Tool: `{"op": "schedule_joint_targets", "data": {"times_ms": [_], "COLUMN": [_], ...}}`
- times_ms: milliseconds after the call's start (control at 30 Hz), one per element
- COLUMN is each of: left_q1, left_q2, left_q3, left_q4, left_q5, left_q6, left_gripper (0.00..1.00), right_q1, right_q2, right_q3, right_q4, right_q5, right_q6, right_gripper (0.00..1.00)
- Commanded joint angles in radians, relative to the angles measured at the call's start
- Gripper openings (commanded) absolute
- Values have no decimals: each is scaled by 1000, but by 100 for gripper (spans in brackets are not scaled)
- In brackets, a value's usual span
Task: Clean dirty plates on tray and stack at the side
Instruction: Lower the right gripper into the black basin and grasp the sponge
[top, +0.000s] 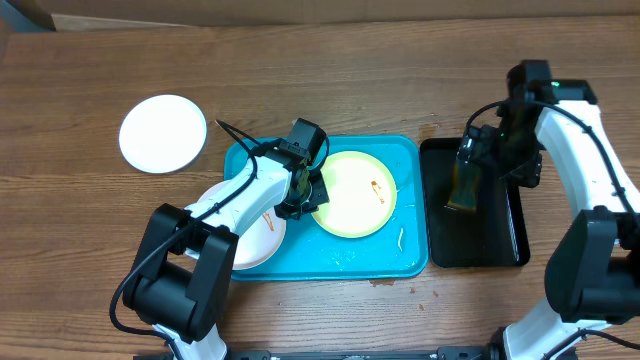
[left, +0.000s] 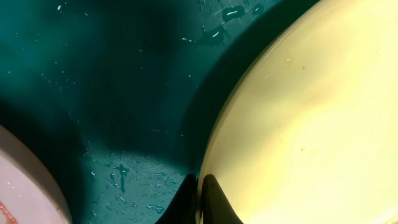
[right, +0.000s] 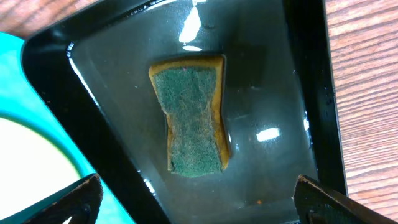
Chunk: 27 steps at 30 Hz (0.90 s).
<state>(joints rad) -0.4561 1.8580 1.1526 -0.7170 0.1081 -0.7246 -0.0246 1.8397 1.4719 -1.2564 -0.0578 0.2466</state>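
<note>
A pale yellow-green plate with an orange smear lies on the turquoise tray. My left gripper is shut on that plate's left rim; in the left wrist view the gripper pinches the edge of the plate over the wet tray. A second, white plate with orange smears lies at the tray's left, partly under my left arm. A third, white plate rests on the table at the far left. My right gripper hangs open above the sponge.
A narrow black tray stands right of the turquoise tray, wet inside, with the green-and-yellow sponge lying in it. In the right wrist view the black tray's rim borders the turquoise tray's edge. Bare wooden table surrounds both trays.
</note>
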Motion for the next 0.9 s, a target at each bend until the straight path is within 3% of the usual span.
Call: {"op": "schedule_joint_targets", "data": {"times_ms": [0, 233, 467, 533, 567, 633, 667, 700, 733, 767, 800, 867], "left_q1": [3, 3, 3, 3, 3, 3, 3, 3, 3, 3, 3, 3], "left_q2": [-11, -11, -11, -11, -11, -11, -11, -11, -11, -11, -11, -11], "left_q3": [15, 15, 15, 15, 15, 15, 15, 15, 15, 15, 15, 15], "left_q4": [0, 0, 0, 0, 0, -1, -1, -1, -1, -1, -1, -1], "left_q5": [-10, -10, -10, -10, -10, -10, -10, -10, -10, -10, -10, -10], "left_q6": [30, 30, 29, 29, 29, 29, 29, 29, 29, 29, 29, 29], "left_gripper": [4, 4, 4, 4, 4, 4, 4, 4, 4, 4, 4, 4], "right_q1": [36, 55, 58, 58, 58, 58, 58, 58, 58, 58, 58, 57], "right_q2": [-9, -9, -9, -9, -9, -9, -9, -9, -9, -9, -9, -9], "right_q3": [-47, -175, -300, -325, -340, -363, -369, -372, -371, -370, -367, -349], "right_q4": [20, 141, 288, 323, 342, 367, 370, 369, 367, 365, 362, 359], "right_q5": [61, 64, 21, 18, 18, 19, 19, 19, 19, 18, 13, 11], "right_q6": [15, 15, 15, 15, 15, 14, 14, 13, 6, -2, -13, -15], "right_gripper": [96, 71, 68, 62, 53, 15, 5, 4, 4, 13, 27, 70]}}
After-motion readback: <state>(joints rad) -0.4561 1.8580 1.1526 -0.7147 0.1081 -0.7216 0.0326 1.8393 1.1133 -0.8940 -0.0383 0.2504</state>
